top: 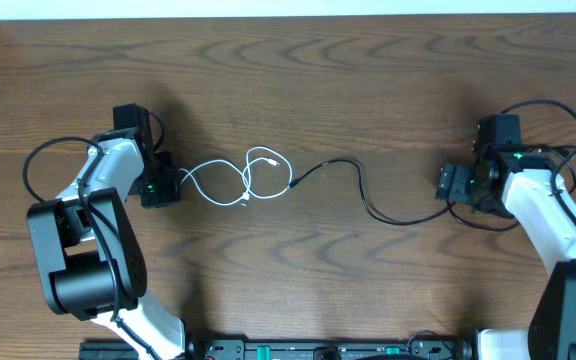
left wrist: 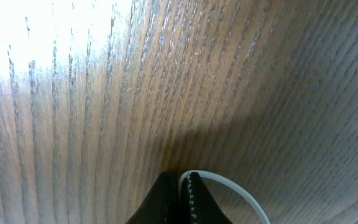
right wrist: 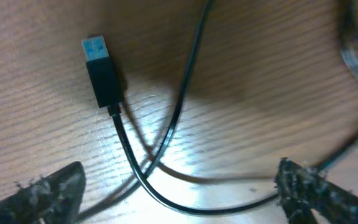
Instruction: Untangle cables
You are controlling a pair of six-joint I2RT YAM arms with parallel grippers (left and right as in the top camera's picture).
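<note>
The white cable [top: 264, 150] lies in loose loops at the table's middle left. A bend of it runs into my left gripper [top: 168, 186]. In the left wrist view that gripper [left wrist: 180, 198] is shut on the white cable [left wrist: 235, 186], which curves out to the right of the fingertips. The black cable [top: 398, 220] starts beside the white loops and snakes right to my right gripper [top: 451, 185]. In the right wrist view that gripper [right wrist: 179, 193] stands open. The black cable [right wrist: 166, 140] lies crossed on the wood between its fingers [right wrist: 45, 193], and its blue-tipped plug [right wrist: 101, 74] rests ahead.
The wooden table [top: 348, 80] ends at a pale strip along the far edge. Thick black wires [top: 36, 160] loop off the left arm and others [top: 553, 108] off the right arm. Both arm bases stand at the near edge.
</note>
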